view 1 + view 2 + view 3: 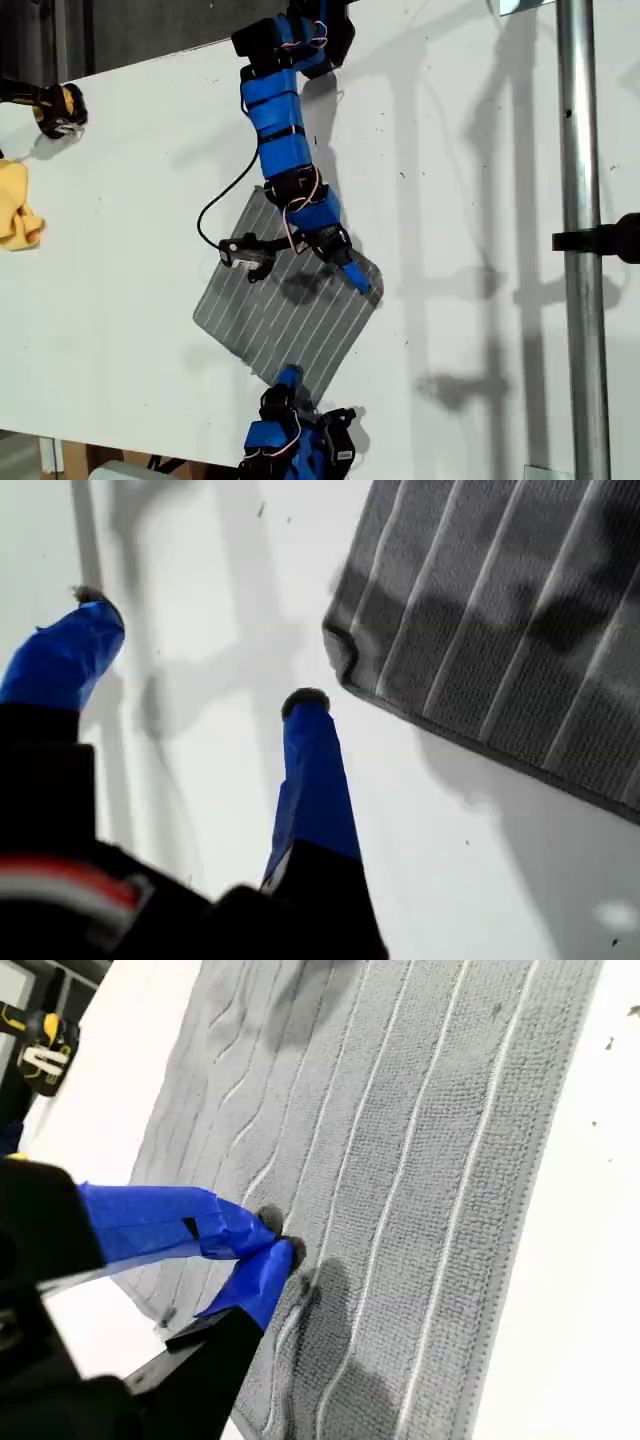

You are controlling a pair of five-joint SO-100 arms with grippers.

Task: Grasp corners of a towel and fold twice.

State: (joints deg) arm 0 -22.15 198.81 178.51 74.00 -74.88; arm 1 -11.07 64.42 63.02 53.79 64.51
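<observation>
towel [300, 330], grey with fine white stripes, lies flat and turned like a diamond on the white bench [130, 300], nearer the bench edge at the bottom of the exterior view than the far edge, roughly midway between the side edges. my first gripper [357, 280] reaches in from the far edge on its blue arm and hangs by the towel corner that points to the exterior view's right. my second gripper [288, 378] comes up from the bottom edge and sits at the corner nearest that edge. a plain yellow cloth [18, 205] lies at the bench edge on the exterior view's left, well apart from the towel, with a yellow-and-black tool [60, 108] beyond it near the far corner, and a metal pole [578, 200] runs down the exterior view's right. in the first wrist view my first gripper [200, 650] has its jaws wide apart and empty over bare bench [450, 880], close to a slightly curled corner of the towel [500, 630] but not touching it; a dark shadow crosses the cloth. in the second wrist view my second gripper [275, 1245] has its jaws together, pinching a small ridge of the towel [420, 1160] close to one hem, the cloth wrinkling around the tips; bare bench [590, 1260] shows past the other hem, and the tool [40, 1045] sits far off by the bench edge.
</observation>
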